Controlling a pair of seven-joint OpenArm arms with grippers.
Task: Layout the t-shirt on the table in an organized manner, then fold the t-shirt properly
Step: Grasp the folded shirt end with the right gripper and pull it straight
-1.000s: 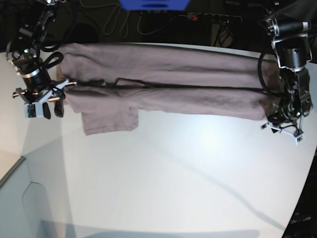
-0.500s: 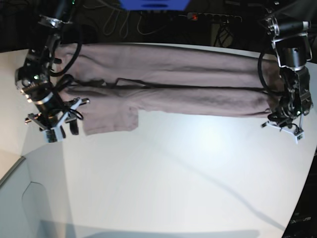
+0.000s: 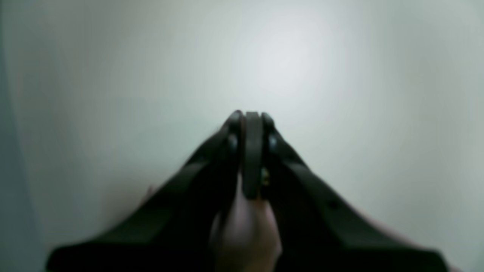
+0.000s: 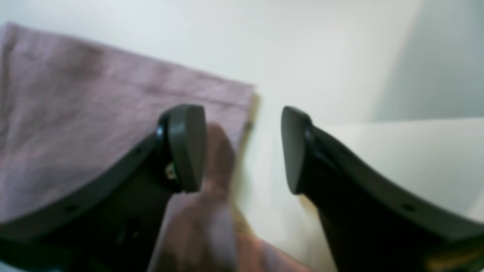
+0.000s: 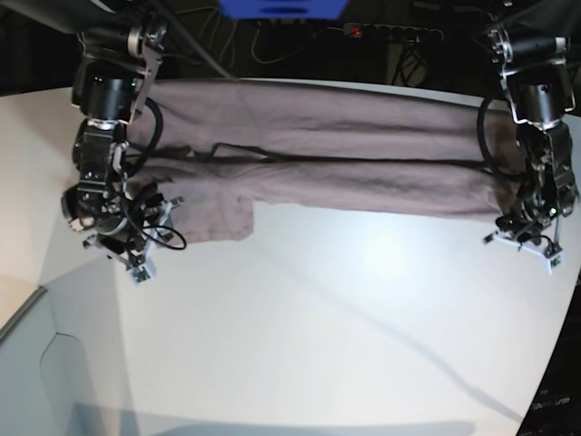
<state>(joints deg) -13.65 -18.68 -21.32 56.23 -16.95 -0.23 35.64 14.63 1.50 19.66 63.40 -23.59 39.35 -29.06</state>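
The mauve-brown t-shirt [image 5: 318, 145] lies stretched in a long band across the far side of the white table [image 5: 318, 318], with one short sleeve [image 5: 204, 218] sticking out toward the front. My right gripper [image 5: 143, 251] is at the sleeve's left edge. In the right wrist view it [image 4: 242, 149] is open, one finger [image 4: 187, 147] over the sleeve fabric [image 4: 75, 124] and the other over bare table. My left gripper [image 5: 526, 240] is at the shirt's right end. In the left wrist view it [image 3: 252, 117] is shut, with mauve fabric [image 3: 245, 230] showing between the finger bases.
Cables and a power strip [image 5: 390, 32] lie in the dark behind the table, beside a blue object [image 5: 281, 7]. The table's curved edge runs along the lower left, with a grey panel [image 5: 36, 363] beyond it.
My right arm has swung down from the shirt's shoulder to the front-left edge of the sleeve. My left gripper has shifted slightly toward the front and closed.
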